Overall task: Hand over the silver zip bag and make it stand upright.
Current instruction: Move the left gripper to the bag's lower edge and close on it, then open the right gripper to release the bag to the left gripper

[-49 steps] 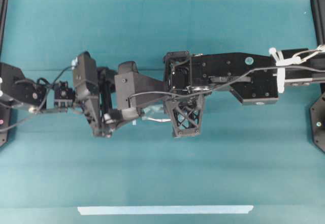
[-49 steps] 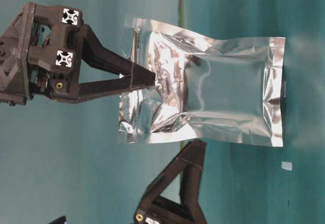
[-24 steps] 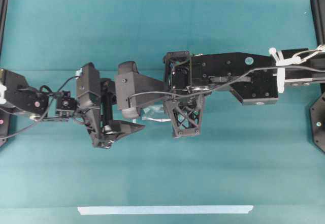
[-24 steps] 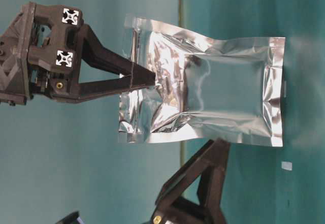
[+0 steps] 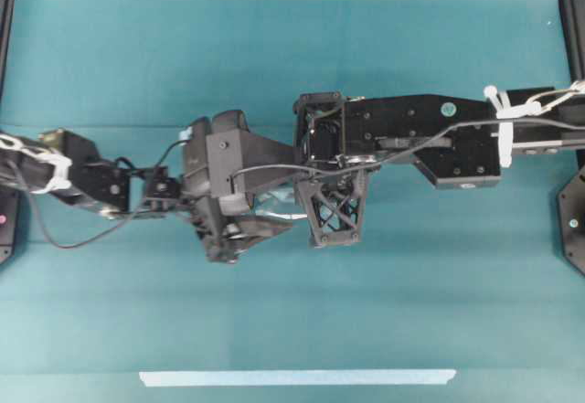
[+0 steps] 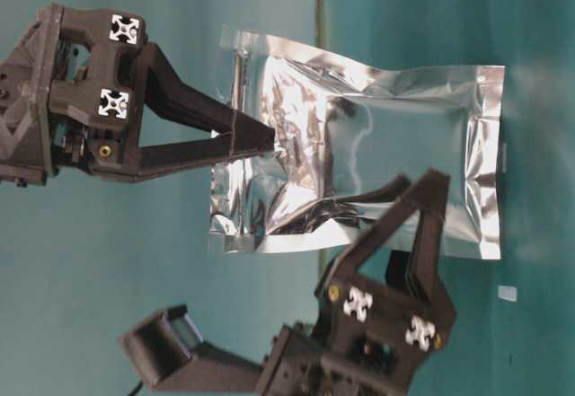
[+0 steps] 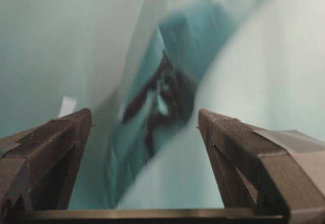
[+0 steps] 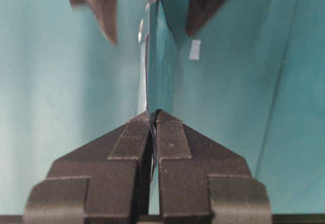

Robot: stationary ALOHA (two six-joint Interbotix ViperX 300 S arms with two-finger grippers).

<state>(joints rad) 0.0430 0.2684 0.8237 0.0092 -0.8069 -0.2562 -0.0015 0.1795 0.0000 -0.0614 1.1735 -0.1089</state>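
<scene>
The handover step is in hand. The right tool is clenching the shiny, crinkled silver foil zip bag near one of its short ends, its two black fingers pressed flat together on the foil, as the right wrist view shows with the bag pinched edge-on between the pads. The bag is hanging clear of the teal counter, over its middle, held in the air and touching nothing but that tool. In the overhead view both arms are meeting above the centre of the counter, and the bag is almost wholly hidden beneath them.

The left tool is standing released, jaws spread wide, and is straddling one long edge of the bag toward the end opposite the right tool's grip. The left wrist view is showing the foil edge-on between the two open fingers, not yet squeezed by either.

The next move seems to call for the left tool to close firmly on the bag while the right one is holding it steady, and only then for the right tool to let go. After that the left arm would need to lower the bag, rest its bottom edge on the counter, and release gently so the pouch balances upright.

A small white scrap is lying on the counter near the bag.
</scene>
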